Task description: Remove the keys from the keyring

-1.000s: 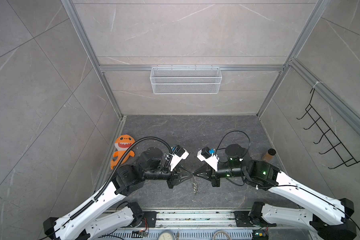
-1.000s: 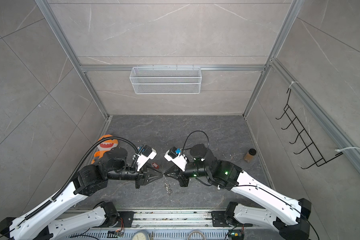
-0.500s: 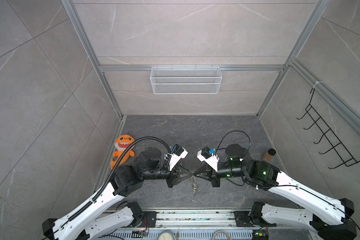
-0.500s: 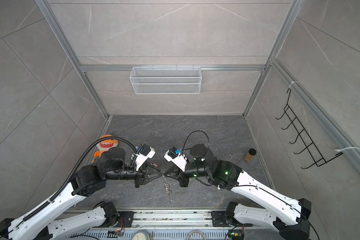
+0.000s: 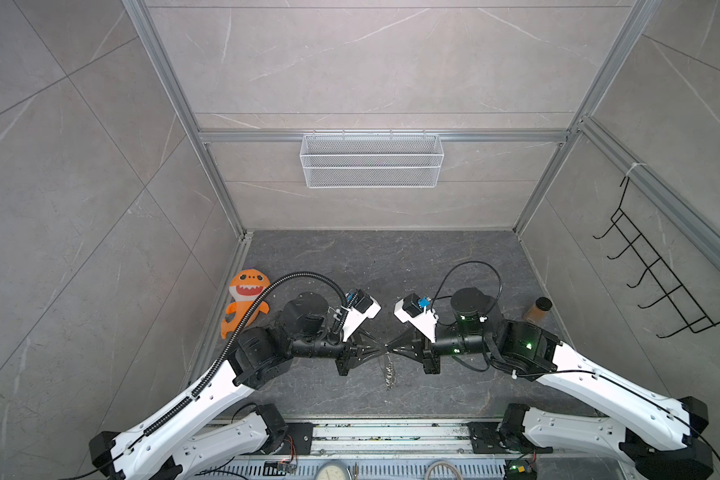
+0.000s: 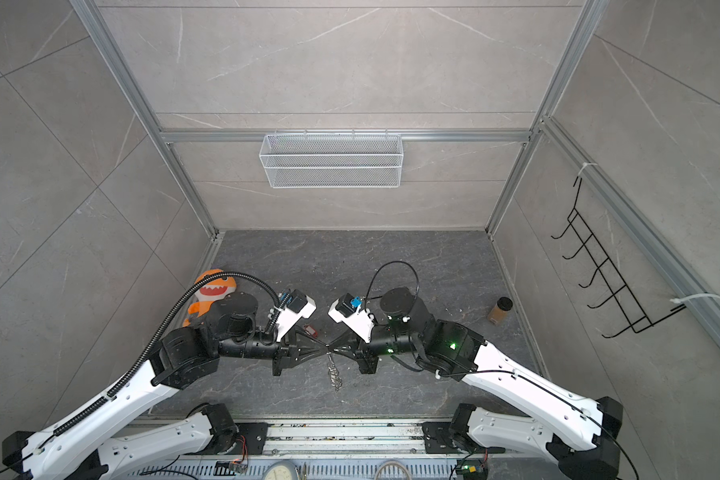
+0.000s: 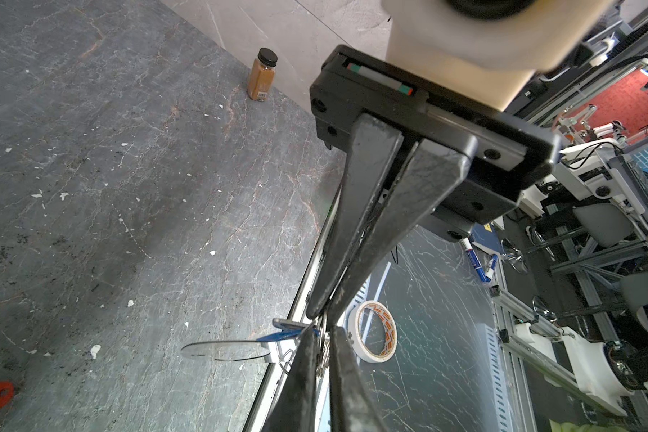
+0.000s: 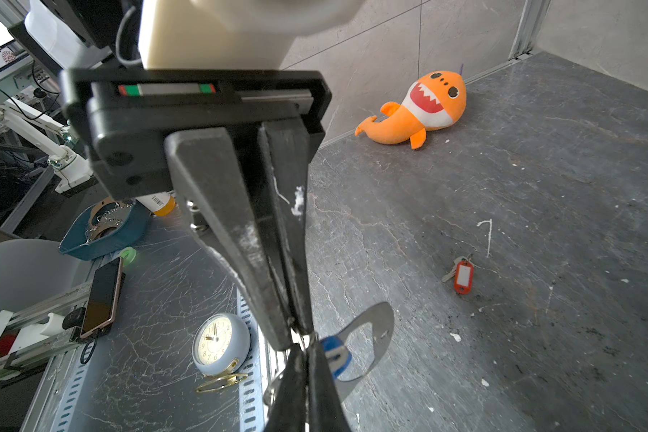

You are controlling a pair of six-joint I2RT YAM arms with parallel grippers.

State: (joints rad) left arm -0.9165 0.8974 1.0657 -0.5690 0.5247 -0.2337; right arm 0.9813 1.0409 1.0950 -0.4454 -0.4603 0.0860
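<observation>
Grey marbled tabletop, tiled cell. Above it the left gripper and the right gripper meet tip to tip, both clamped on the keyring, which dangles with the blue-tagged key. The red-tagged key lies free on the surface. Advised: one arm steadies the ring, the other works the key slowly along the split. Which ring each tip pinches is unreadable, and the key's blade is hard to tell from the rings.

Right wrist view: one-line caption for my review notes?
Left gripper and right gripper meet tip to tip on the keyring; blue-tagged key alongside, red-tagged key lying apart.
</observation>
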